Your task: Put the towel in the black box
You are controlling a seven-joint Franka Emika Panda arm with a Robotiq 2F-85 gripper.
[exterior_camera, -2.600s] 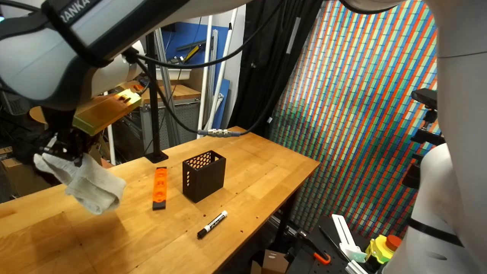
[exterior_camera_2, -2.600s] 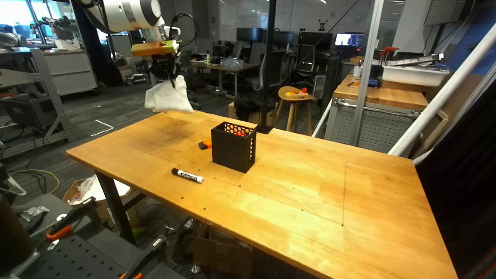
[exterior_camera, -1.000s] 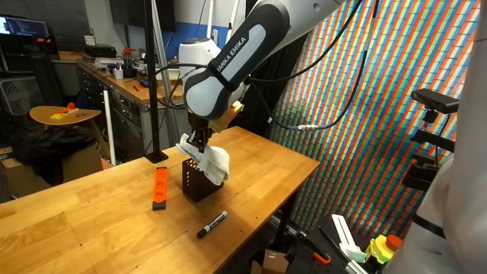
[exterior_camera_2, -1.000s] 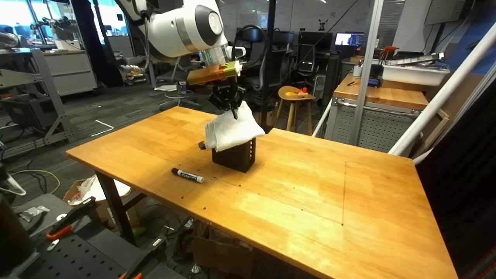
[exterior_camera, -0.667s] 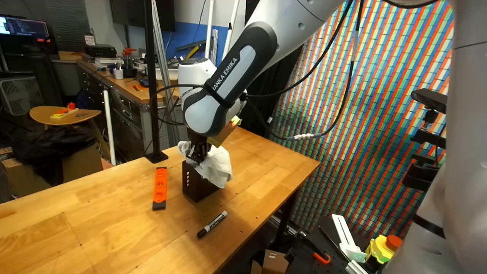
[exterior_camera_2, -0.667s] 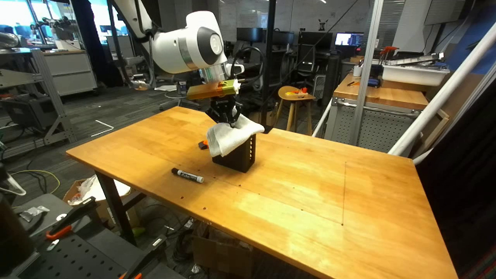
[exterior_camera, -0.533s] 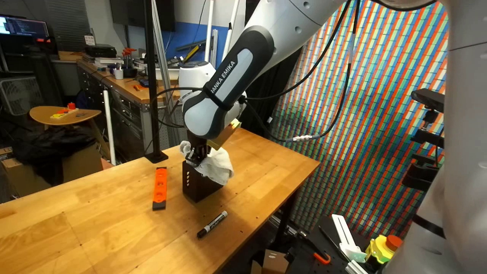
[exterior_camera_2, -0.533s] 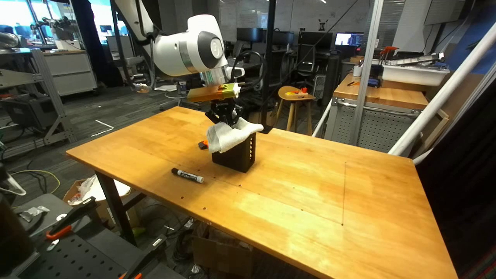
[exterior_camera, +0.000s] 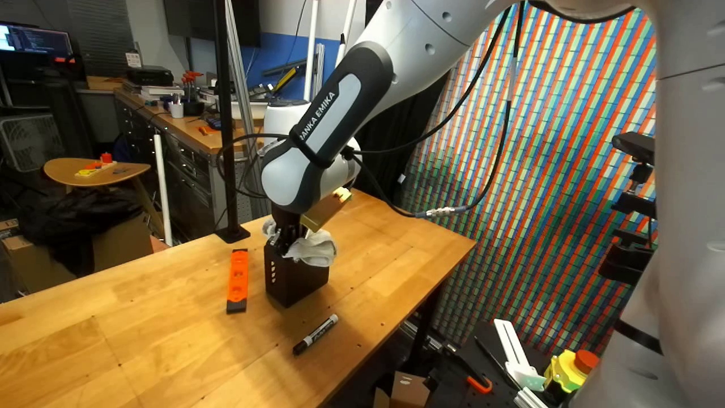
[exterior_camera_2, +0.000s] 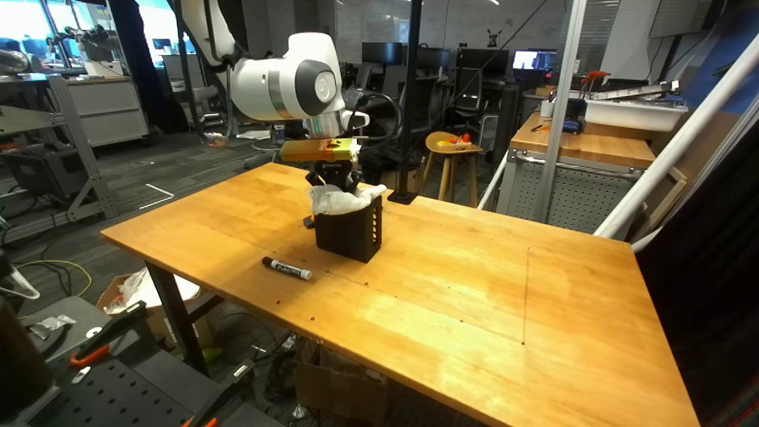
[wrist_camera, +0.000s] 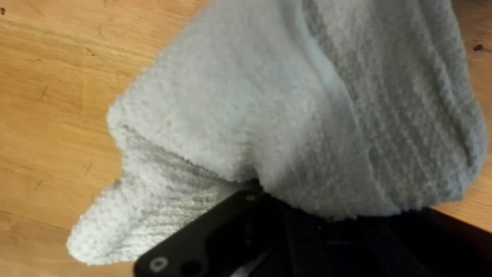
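Note:
The whitish towel (exterior_camera: 314, 249) lies bunched over the open top of the black box (exterior_camera: 297, 283), with folds hanging over its rim. In an exterior view the towel (exterior_camera_2: 341, 203) covers the top of the box (exterior_camera_2: 347, 234). My gripper (exterior_camera: 286, 241) points down at the box's opening, pressed into the towel. In the wrist view the towel (wrist_camera: 246, 96) is pinched at the gripper (wrist_camera: 258, 185), which looks shut on it. The fingertips are mostly hidden by cloth, and the box's inside is hidden too.
An orange level (exterior_camera: 238, 277) lies beside the box on the wooden table (exterior_camera: 170, 317). A black and white marker (exterior_camera: 315, 334) lies nearer the table edge. A black post (exterior_camera_2: 409, 118) stands at the table's back edge close to the box.
The gripper carried the towel from above the table's far end to the box and lowered it. In the last half second it sank further and the box shifted slightly left in both exterior views.

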